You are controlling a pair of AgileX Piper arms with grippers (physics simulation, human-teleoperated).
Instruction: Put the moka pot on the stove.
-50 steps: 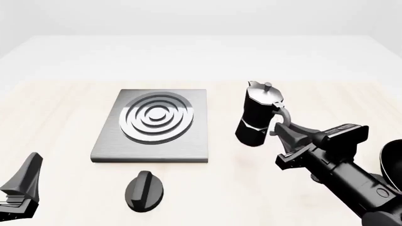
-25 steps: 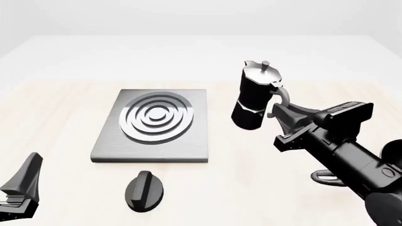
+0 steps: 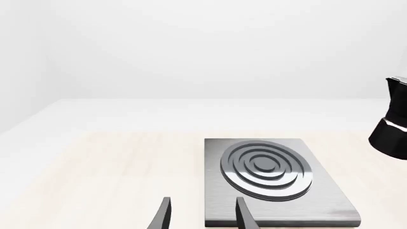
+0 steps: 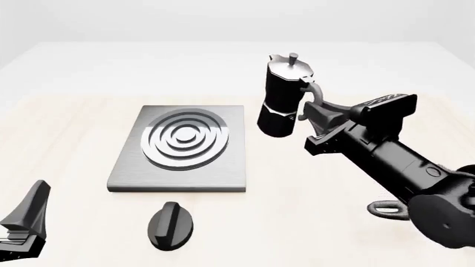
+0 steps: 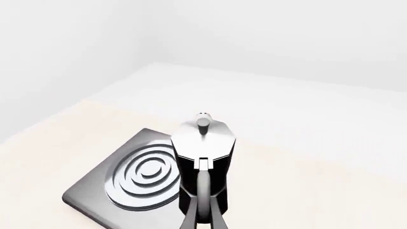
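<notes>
The black moka pot (image 4: 283, 100) with its silver lid hangs in the air just right of the stove, tilted slightly. My right gripper (image 4: 313, 114) is shut on its curved grey handle. From the right wrist the moka pot (image 5: 202, 164) appears beside the stove (image 5: 137, 183), its handle running down between my fingers. The grey stove (image 4: 181, 147) with its ringed burner lies flat on the table at centre left. My left gripper (image 4: 26, 217) rests low at the front left, far from the pot; in the left wrist view its fingers (image 3: 164, 214) stand apart, open, before the stove (image 3: 270, 179).
A black oval knob (image 4: 171, 223) lies in front of the stove. A pan handle's ring end (image 4: 387, 210) shows under my right arm at the right. The moka pot's edge (image 3: 393, 126) clips the left wrist view.
My right gripper has lifted the moka pot off the table and carried it up and left, toward the stove. The left arm has not moved.
</notes>
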